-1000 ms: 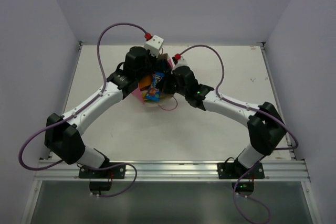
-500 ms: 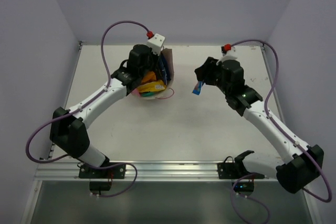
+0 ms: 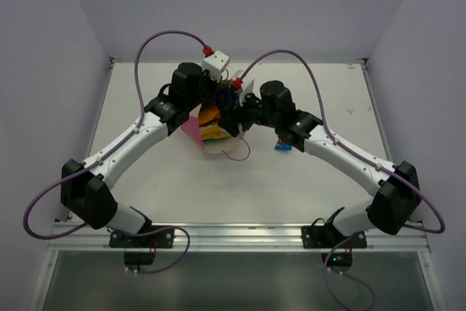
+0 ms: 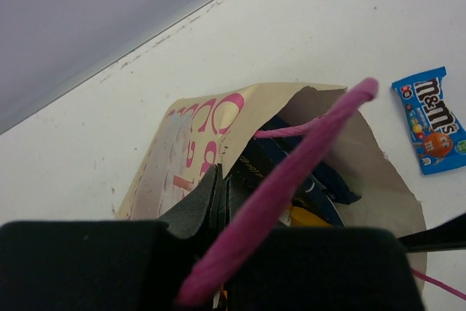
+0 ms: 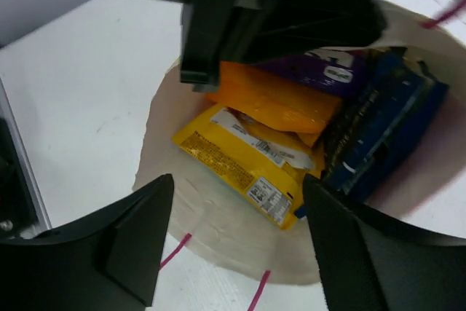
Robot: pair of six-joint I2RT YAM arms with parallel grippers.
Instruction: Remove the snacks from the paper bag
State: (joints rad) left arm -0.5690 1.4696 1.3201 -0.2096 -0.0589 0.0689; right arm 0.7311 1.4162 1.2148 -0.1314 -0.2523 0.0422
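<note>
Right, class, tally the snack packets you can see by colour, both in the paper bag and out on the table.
Orange packet, in the paper bag: 1
Yellow packet: 1
Purple packet: 1
Dark blue packet: 1 clear; more may overlap
Blue M&M's packet, on the table: 1
Total: 5 certain

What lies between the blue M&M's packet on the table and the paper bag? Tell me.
Nothing. In the left wrist view, only bare white table separates the blue M&M's packet from the paper bag.
</note>
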